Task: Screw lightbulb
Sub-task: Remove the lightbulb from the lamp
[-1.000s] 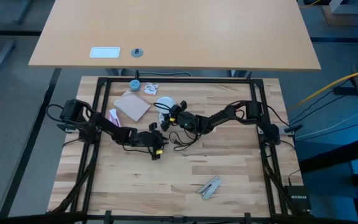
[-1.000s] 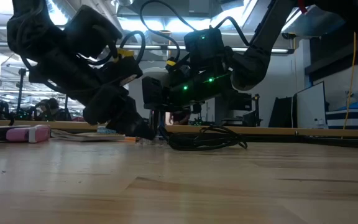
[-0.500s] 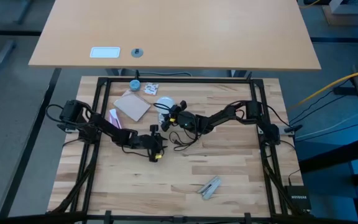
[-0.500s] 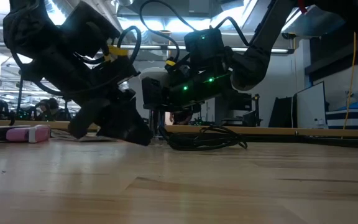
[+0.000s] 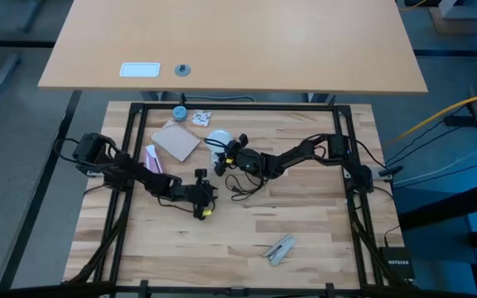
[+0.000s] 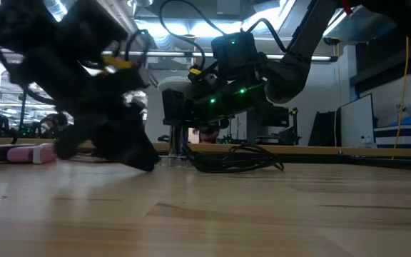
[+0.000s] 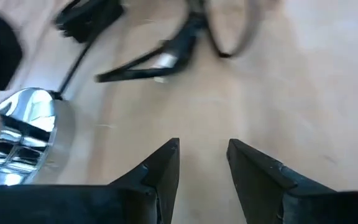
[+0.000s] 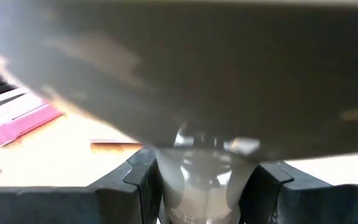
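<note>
The frosted-white lightbulb point(image 8: 197, 186) sits between the fingers of my right gripper point(image 8: 207, 171), which reaches in from the table's right point(image 5: 221, 159). The broad grey blurred shape point(image 8: 229, 81) is the lightbulb's own wide top. The shiny silver disc point(image 7: 17, 140) is the base under the lightbulb, below the right gripper point(image 5: 217, 139), and its black cord point(image 7: 166, 56) lies loose on the wood. My left gripper point(image 7: 204, 152) is open and low over bare wood point(image 5: 208, 191), a little nearer than the disc, with nothing between its fingers. My right gripper pinches the lightbulb's narrow neck between its two fingers, one on each side. The fingers come nearly level from the table's right.
A brown card square point(image 5: 176, 141), a pink object point(image 5: 151, 156), a small blue cap point(image 5: 179, 112) and a white packet point(image 5: 201, 117) lie at the far left. A metal piece point(image 5: 280, 248) lies near the front edge. Bare wood stretches across the near half.
My left gripper has drawn back from the disc and the right gripper toward the table's left and near side, rolling a little as it went. My right gripper and the lightbulb have kept still.
</note>
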`<act>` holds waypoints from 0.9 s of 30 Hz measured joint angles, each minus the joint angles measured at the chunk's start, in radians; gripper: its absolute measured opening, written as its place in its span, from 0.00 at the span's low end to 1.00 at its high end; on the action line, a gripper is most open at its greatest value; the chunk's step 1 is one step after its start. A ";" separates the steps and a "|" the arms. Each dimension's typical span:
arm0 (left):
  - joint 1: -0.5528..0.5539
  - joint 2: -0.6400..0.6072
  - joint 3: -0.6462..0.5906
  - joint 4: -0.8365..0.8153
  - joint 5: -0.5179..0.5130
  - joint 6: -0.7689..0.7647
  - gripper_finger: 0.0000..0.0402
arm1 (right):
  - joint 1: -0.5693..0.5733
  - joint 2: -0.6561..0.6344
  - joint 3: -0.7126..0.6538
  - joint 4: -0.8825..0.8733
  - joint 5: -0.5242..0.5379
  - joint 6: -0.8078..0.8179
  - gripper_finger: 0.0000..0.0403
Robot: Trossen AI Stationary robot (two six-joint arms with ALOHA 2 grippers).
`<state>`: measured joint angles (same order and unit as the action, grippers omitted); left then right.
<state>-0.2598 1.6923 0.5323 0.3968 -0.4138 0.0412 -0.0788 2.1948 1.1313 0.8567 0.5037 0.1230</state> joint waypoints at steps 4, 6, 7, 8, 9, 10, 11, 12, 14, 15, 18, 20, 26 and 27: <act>-0.045 -0.050 -0.002 -0.040 0.014 0.082 0.33 | 0.000 0.000 0.000 -0.001 0.001 0.000 0.41; -0.058 -0.075 -0.002 -0.011 0.013 0.174 0.33 | 0.000 0.000 0.000 -0.002 0.001 0.000 0.41; -0.061 -0.084 0.001 0.001 0.007 0.235 0.33 | 0.000 0.000 0.000 -0.003 0.001 0.000 0.41; -0.061 -0.088 0.003 0.011 -0.004 0.298 0.33 | 0.000 0.000 0.000 -0.004 -0.001 0.000 0.41; -0.060 -0.089 0.006 0.014 -0.016 0.369 0.33 | 0.000 0.000 0.000 -0.005 -0.010 -0.001 0.41; -0.055 -0.089 0.008 0.015 -0.024 0.443 0.33 | 0.000 0.000 0.000 -0.004 -0.024 -0.001 0.41; -0.048 -0.089 0.008 0.016 -0.025 0.511 0.33 | -0.001 0.000 0.000 -0.003 -0.042 -0.002 0.41; -0.038 -0.089 0.009 0.013 -0.023 0.571 0.33 | -0.002 0.000 0.000 -0.001 -0.058 -0.002 0.41; -0.016 -0.084 0.009 0.000 -0.002 0.652 0.33 | -0.002 0.000 0.000 0.004 -0.072 -0.002 0.41; -0.005 -0.081 0.009 -0.007 0.004 0.678 0.33 | -0.001 0.000 0.000 0.005 -0.074 -0.003 0.41; 0.021 -0.078 0.009 0.007 0.005 0.762 0.33 | 0.000 0.000 0.000 0.005 -0.078 -0.002 0.41; 0.038 -0.078 0.009 0.031 0.006 0.808 0.33 | 0.000 0.000 0.000 0.002 -0.078 -0.001 0.41; 0.070 -0.078 0.010 0.064 0.056 0.855 0.33 | 0.000 0.000 0.000 0.003 -0.067 0.002 0.41; 0.072 -0.078 0.010 0.064 0.070 0.855 0.33 | 0.000 0.000 0.000 0.002 -0.055 0.005 0.41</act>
<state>-0.1875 1.6138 0.5426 0.4613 -0.3440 0.8963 -0.0788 2.1944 1.1313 0.8585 0.4482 0.1277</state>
